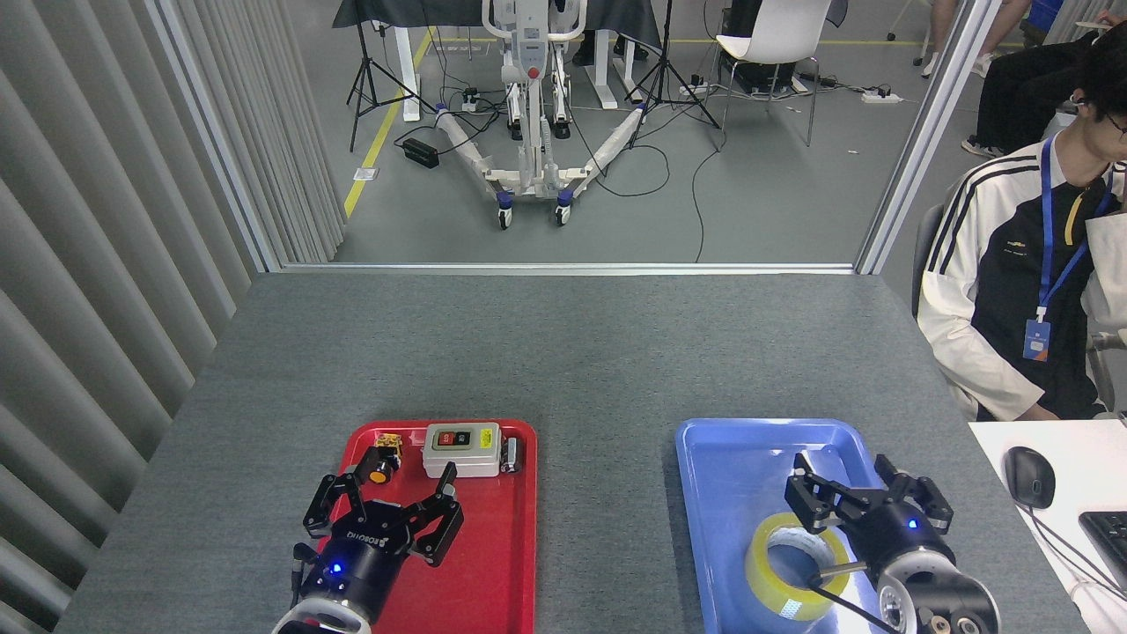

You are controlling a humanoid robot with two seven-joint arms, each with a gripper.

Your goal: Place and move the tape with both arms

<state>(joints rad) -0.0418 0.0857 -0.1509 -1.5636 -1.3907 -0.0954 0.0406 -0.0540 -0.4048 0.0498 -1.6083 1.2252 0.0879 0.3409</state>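
The tape, a yellow translucent roll with a white core, lies flat in the blue tray, near its front. My right gripper is open just above and behind the roll, fingers spread, holding nothing. My left gripper hovers open over the red tray, its fingers pointing toward the grey switch box, with nothing between them.
A small yellow and black part lies at the red tray's far left corner. A seated person is at the right beside a white desk with a mouse. The grey table top stretches beyond both trays.
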